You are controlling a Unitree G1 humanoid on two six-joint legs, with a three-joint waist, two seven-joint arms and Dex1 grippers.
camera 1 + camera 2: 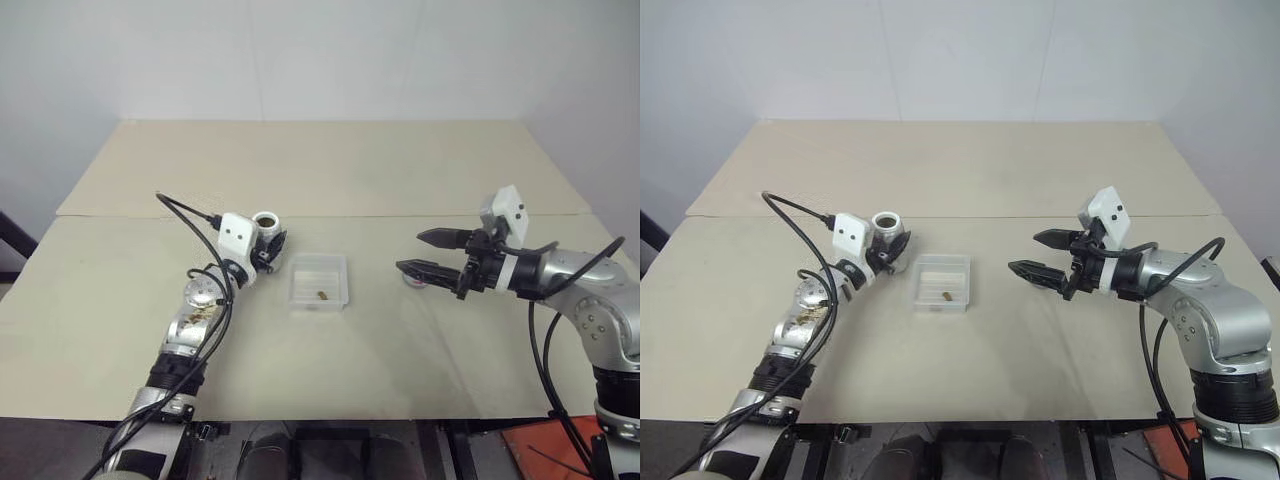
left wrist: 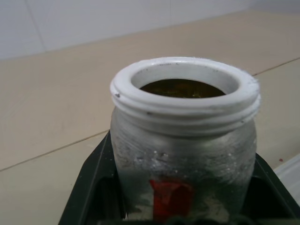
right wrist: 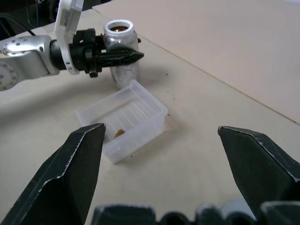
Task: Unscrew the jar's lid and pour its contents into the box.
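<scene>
The jar (image 1: 266, 228) stands upright and uncapped, between the left pincer's opening fingers, just left of the box (image 1: 318, 280) near the middle of the counter (image 1: 330, 170). A single brown bit lies in the box; more show inside the jar's mouth. The right pincer (image 1: 428, 254) hovers with its fingers spread wide, well right of the box. Something small and grey, possibly the lid (image 1: 414, 281), lies under it. The far half of the counter is bare, with wide margins to every edge.

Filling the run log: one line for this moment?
left gripper: opening around jar | jar: upright, open | right gripper: open, empty | box: brown bit inside
</scene>
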